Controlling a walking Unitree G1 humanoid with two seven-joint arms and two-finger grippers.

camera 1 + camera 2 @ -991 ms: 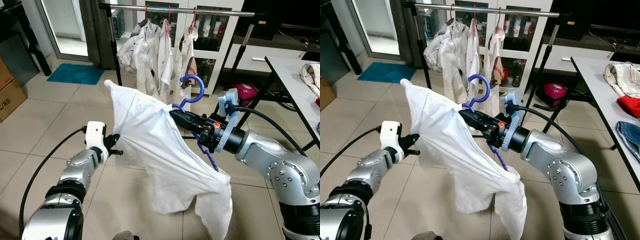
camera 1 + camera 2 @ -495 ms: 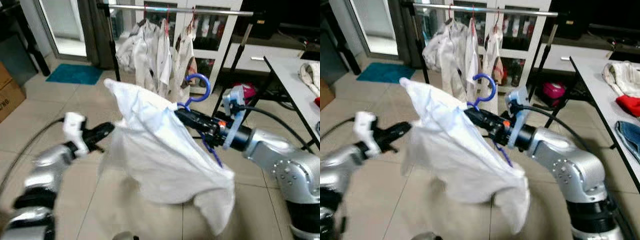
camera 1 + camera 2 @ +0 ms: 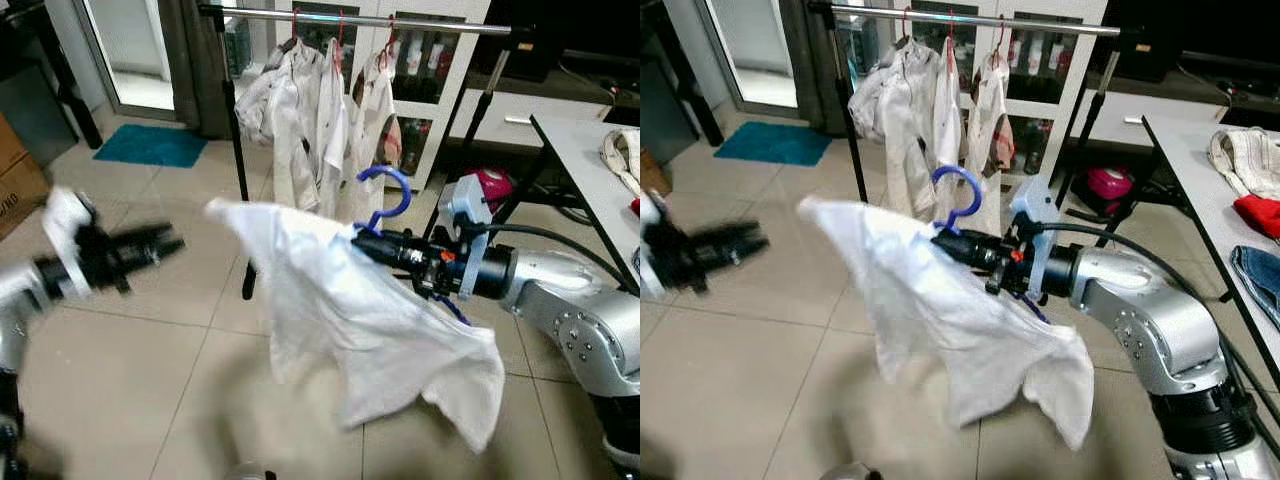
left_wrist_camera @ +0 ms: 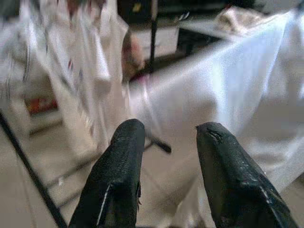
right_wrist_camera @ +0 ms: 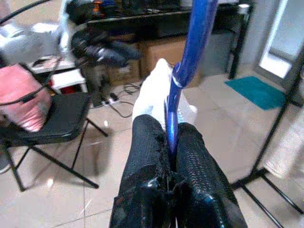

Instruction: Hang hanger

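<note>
Step in hand, as you can judge it: holding the loaded hanger (image 3: 385, 195) near the rail (image 3: 360, 19) while the left gripper moves; the hang itself is not yet done. Your right gripper (image 3: 368, 246) has its jaws clamped on the blue hanger's neck, hook upright, below the rail and in front of it. One white shirt (image 3: 370, 325) drapes off the hanger, one end sticking out away from the arm, the rest sagging toward the floor (image 3: 150, 370). Your left gripper (image 3: 150, 243) is blurred, well apart from the shirt and holding nothing; in its wrist view the jaws stand apart with the shirt beyond them. Next move, by estimate: bring the left gripper to the shirt's loose end and grip it, spreading the shirt between both grippers while the hanger stays below the rail. Watch that the shirt does not slip off while you spread it. Counts: one hanger in the jaws, one shirt on it, one rail, three garments (image 3: 320, 120) already hung on red hooks. On the table edge, one pale cloth (image 3: 1245, 160), one red (image 3: 1260, 213), one denim (image 3: 1258, 275).
</note>
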